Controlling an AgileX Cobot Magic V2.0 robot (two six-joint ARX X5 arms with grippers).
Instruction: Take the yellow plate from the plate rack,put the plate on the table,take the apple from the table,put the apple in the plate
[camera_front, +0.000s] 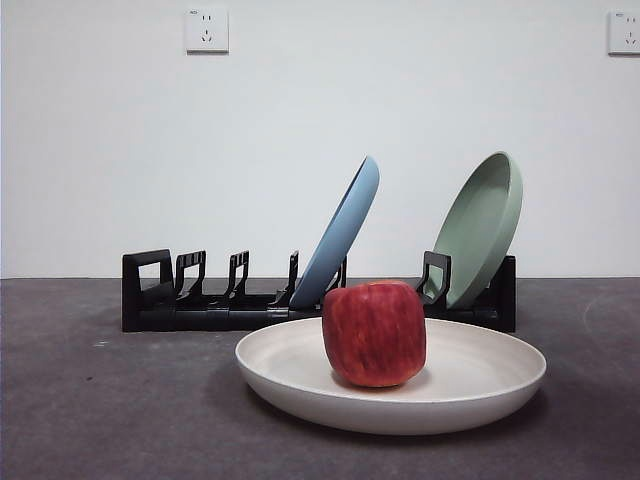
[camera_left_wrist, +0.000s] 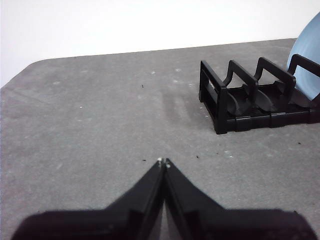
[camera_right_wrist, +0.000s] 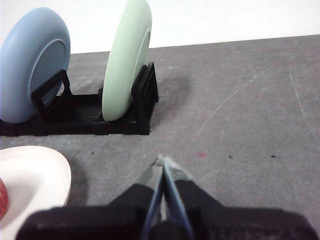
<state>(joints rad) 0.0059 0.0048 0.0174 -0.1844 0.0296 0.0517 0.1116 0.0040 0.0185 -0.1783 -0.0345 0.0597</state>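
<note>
The cream yellow plate (camera_front: 480, 378) lies flat on the dark grey table (camera_front: 90, 400) in front of the plate rack (camera_front: 200, 305). The red apple (camera_front: 375, 333) stands upright in the middle of the plate. In the right wrist view the plate's rim (camera_right_wrist: 45, 170) and a sliver of the apple (camera_right_wrist: 2, 199) show at the edge. My left gripper (camera_left_wrist: 164, 162) is shut and empty over bare table beside the rack's empty end (camera_left_wrist: 235, 100). My right gripper (camera_right_wrist: 161, 161) is shut and empty, off to the plate's side. Neither arm shows in the front view.
A light blue plate (camera_front: 340, 235) and a sage green plate (camera_front: 482, 228) lean in the rack's slots. Several slots at the rack's left end stand empty. A white wall with two sockets (camera_front: 206, 30) rises behind the table.
</note>
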